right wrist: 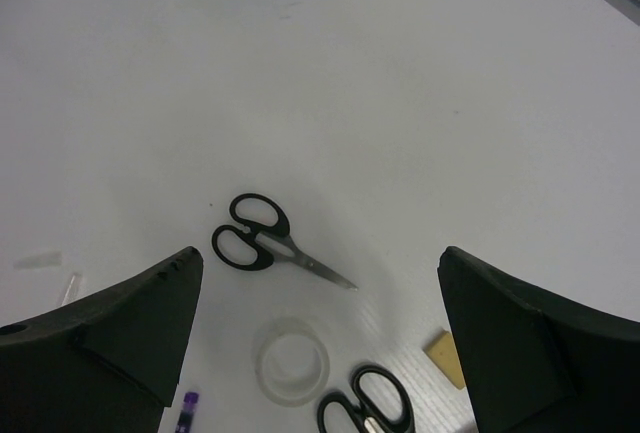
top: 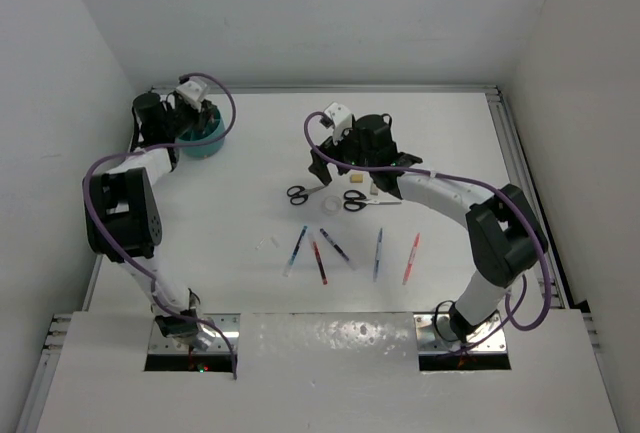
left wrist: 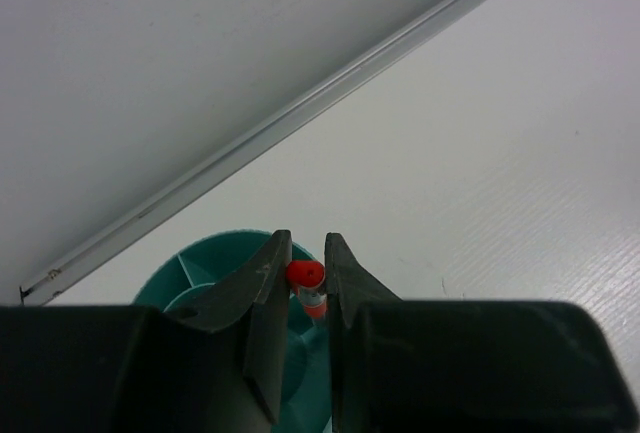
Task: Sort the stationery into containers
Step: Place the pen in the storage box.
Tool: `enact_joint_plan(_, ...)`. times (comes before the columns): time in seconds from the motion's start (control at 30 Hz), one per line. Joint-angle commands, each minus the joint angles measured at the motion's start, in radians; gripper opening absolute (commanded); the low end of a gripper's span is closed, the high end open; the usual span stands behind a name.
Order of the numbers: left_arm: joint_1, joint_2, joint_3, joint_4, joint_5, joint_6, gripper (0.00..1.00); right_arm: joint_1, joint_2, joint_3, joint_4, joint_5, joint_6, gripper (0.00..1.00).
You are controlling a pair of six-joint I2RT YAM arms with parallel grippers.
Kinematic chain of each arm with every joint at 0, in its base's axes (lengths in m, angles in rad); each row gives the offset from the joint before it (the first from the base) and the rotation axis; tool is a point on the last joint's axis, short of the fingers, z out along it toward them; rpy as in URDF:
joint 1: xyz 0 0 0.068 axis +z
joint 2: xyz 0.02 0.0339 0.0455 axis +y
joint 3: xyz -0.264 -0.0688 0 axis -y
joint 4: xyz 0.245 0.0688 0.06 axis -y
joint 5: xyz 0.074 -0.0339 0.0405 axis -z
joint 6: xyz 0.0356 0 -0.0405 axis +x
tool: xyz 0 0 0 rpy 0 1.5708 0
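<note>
FAR-LEFT CORNER, WHITE WORKTOP [top: 450,143] — The left arm's jaws are nearly closed, pinched on a red-capped pen [left wrist: 306,275] with a clear barrel, held directly over the round teal organiser [left wrist: 215,253]. The organiser's dividers show beneath the fingers [left wrist: 260,293], but which compartment the pen hangs over cannot be told.

Near the middle of the worktop the right arm's jaws stand spread wide and hold nothing. They hang above a cluster of stationery. In the wrist view, black-handled scissors [right wrist: 255,238] lie between the two fingers, with a clear tape roll [right wrist: 291,361] just below them. A second pair of scissors [right wrist: 368,408] is cut off by the bottom edge, and a beige eraser [right wrist: 447,356] lies beside the right finger.

Closer to the arm bases, five pens lie in a loose row, well apart from the organiser — a blue pen [top: 297,246], a dark red pen [top: 318,261], a dark blue pen [top: 335,246], a second blue pen [top: 378,251] and a red pen [top: 411,258] at the right end. A small white piece [top: 263,243] lies just left of the row.
</note>
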Motion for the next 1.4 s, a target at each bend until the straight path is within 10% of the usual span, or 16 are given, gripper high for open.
enact_joint_plan(0.0,0.004,0.013,0.008,0.027,0.019,0.003,0.0,-0.009,-0.007,0.058,0.007,0.014,-0.02,0.99)
enact_joint_plan(0.33,-0.022,0.059,0.043,0.047,-0.082,0.04,0.56,-0.009,-0.021,0.062,-0.03,0.022,-0.057,0.99)
enact_joint_plan(0.47,-0.029,0.058,0.07,0.045,-0.078,0.025,0.63,-0.009,-0.029,0.061,-0.028,0.022,-0.052,0.99)
enact_joint_plan(1.03,-0.12,-0.016,0.284,-0.143,0.013,-0.09,0.73,0.005,-0.191,-0.057,-0.033,0.083,0.001,0.99)
enact_joint_plan(1.37,-0.282,-0.269,0.159,-0.698,0.076,0.15,0.65,0.025,-0.39,-0.177,-0.269,0.337,0.064,0.99)
